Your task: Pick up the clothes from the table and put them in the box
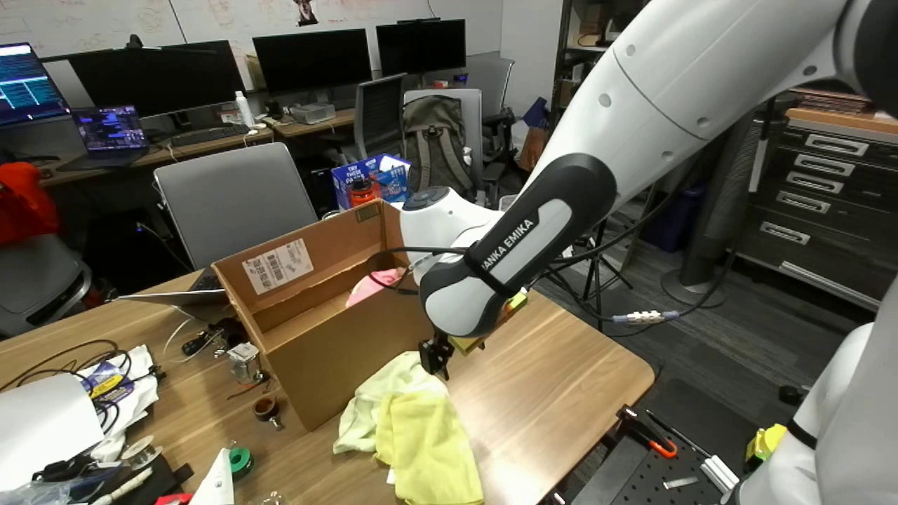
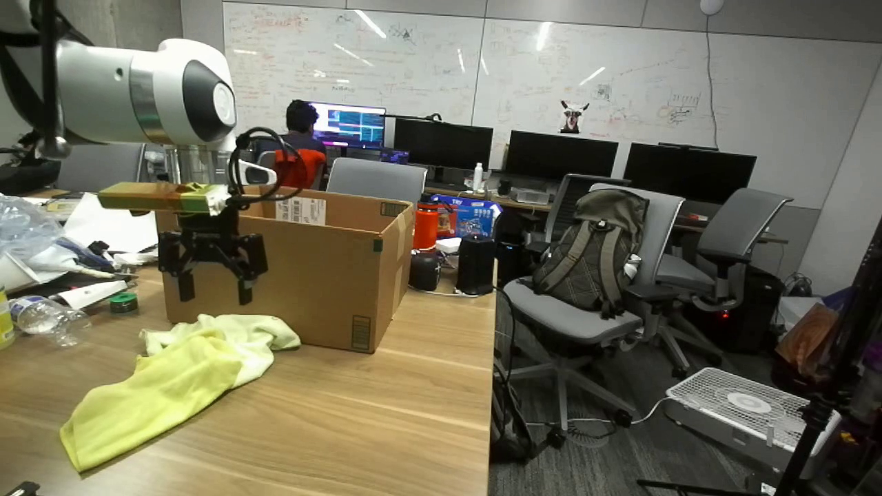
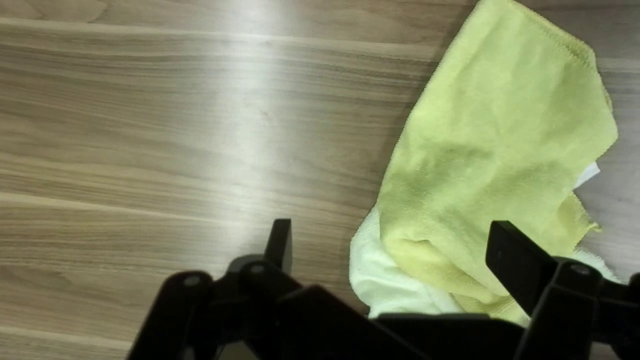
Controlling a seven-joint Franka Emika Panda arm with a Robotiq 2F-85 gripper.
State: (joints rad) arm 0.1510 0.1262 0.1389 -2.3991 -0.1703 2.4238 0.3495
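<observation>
A yellow cloth (image 1: 429,449) lies on the table, partly over a pale green cloth (image 1: 365,414). The yellow cloth (image 2: 158,386) and the pale cloth (image 2: 265,341) also show in an exterior view, in front of the box. The cardboard box (image 1: 351,358) stands open-topped behind them; its front wall (image 2: 317,289) faces the cloths. A pink cloth (image 1: 372,284) is inside the box. My gripper (image 2: 216,289) is open and empty above the pale cloth, pointing down. In the wrist view, the gripper (image 3: 390,225) has one finger over bare wood and one over the yellow cloth (image 3: 490,130).
Cables, papers, a small brown cup (image 1: 266,408) and green tape (image 1: 240,461) lie on one side of the box. A plastic bottle (image 2: 52,317) lies there too. An orange bottle (image 2: 425,224) and black devices (image 2: 475,265) stand by the box near the table edge.
</observation>
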